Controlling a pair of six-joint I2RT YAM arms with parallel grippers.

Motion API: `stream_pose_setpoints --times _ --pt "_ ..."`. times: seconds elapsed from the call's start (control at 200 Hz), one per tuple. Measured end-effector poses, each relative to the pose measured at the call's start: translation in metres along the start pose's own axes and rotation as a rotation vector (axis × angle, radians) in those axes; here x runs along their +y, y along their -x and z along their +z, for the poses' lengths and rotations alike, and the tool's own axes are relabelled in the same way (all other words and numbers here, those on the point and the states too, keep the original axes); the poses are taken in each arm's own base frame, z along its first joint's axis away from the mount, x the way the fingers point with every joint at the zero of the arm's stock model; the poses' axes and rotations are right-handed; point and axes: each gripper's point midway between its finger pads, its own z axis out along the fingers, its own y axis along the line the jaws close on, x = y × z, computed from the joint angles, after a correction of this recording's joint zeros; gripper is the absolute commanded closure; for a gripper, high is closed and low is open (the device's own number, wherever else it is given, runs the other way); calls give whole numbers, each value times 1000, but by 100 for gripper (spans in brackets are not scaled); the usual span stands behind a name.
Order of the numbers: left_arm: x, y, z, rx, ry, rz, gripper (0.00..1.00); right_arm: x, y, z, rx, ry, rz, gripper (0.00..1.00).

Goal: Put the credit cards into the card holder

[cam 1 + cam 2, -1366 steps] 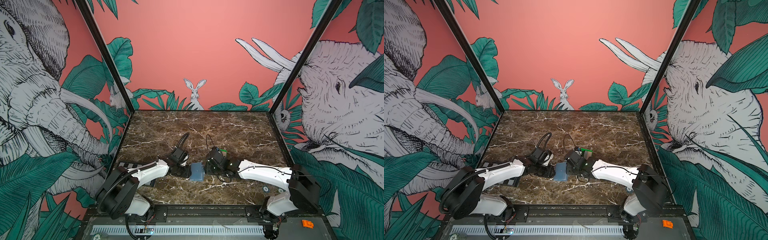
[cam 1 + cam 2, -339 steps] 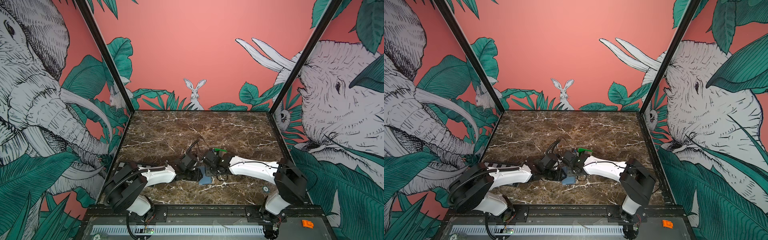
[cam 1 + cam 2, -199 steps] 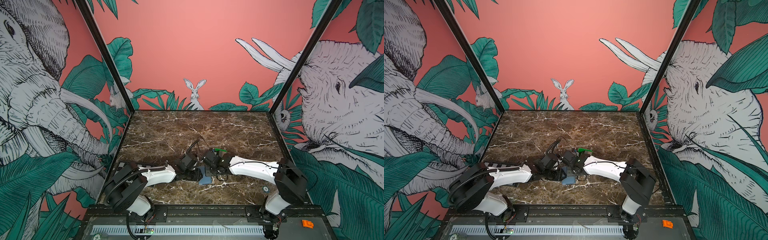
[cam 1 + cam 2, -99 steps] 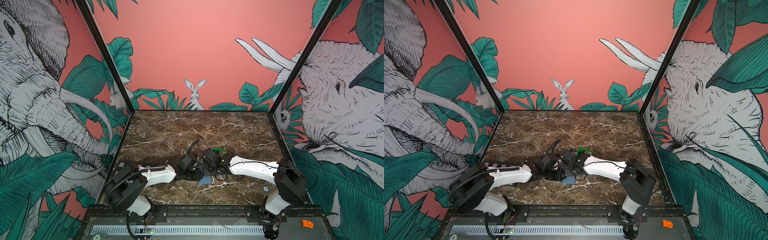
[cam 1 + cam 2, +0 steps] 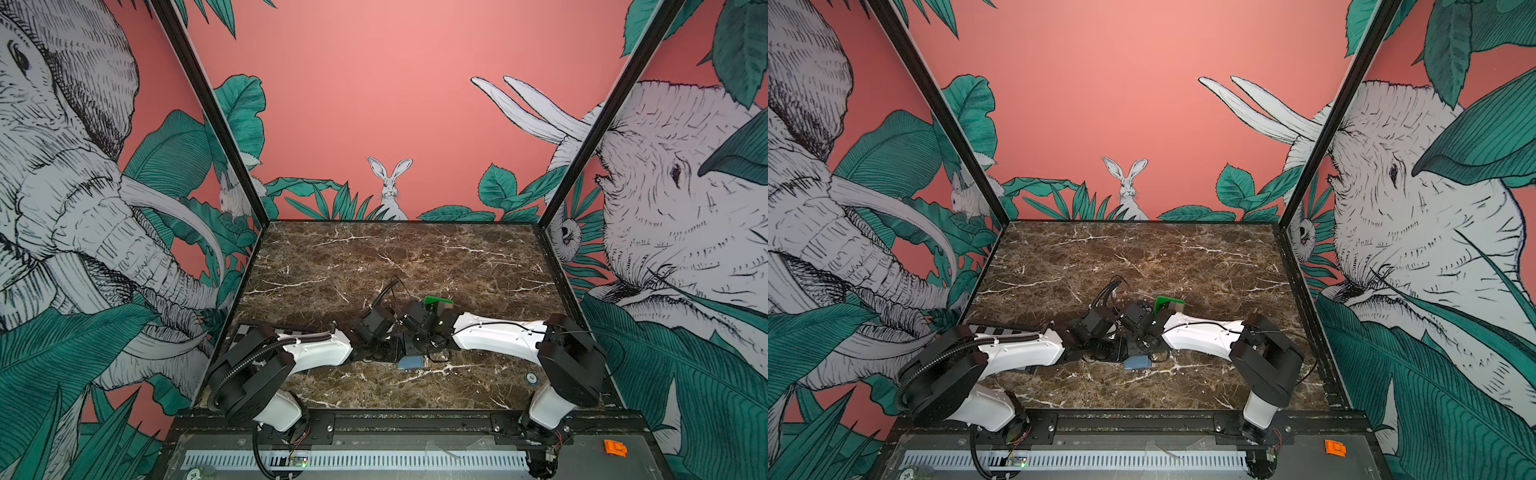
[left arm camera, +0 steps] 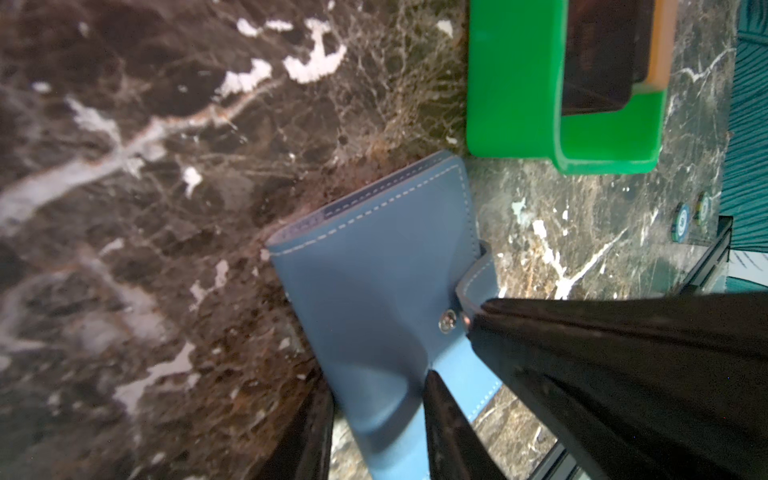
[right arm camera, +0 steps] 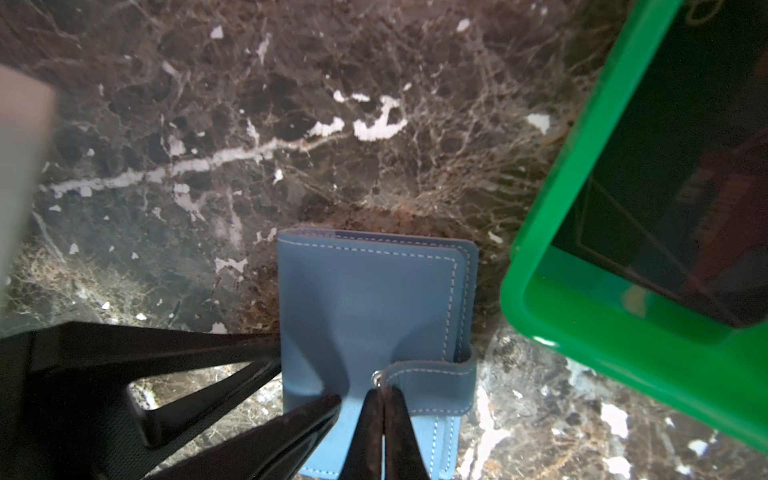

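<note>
Card holder lies near the front middle of the brown marble tabletop in both top views. It is a small slate-blue patch, mostly hidden under the two arms that meet above it. The left gripper and right gripper crowd over it, and their jaws cannot be read from here. A green tray stands just behind the right wrist. A checkerboard plate lies under the left arm near the left wall.

In the left wrist view the card holder is folded shut. It is blue and leather-like with pale stitching along its edges, and its cover is creased. The left gripper grips it with jaws partway apart, one finger along the side opposite the snap tab and the other pressing on the cover. The right gripper meets the tab's end, just beside a metal snap stud. The green tray sits right at a corner of the card holder; whether they touch cannot be told. The credit cards lie in the tray, a dark one over a tan one.

In the right wrist view the right gripper is closed tight, pinching the end of the snap tab. The left gripper reaches in from the far side. The tray's rim runs close beside the card holder.
</note>
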Motion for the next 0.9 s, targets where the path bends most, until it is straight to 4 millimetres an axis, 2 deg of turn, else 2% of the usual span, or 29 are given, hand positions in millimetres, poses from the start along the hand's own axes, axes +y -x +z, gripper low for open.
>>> stream_pose_setpoints --times 0.9 --pt "2 0 0 -1 8 -6 65 5 -1 5 26 -9 -9 100"
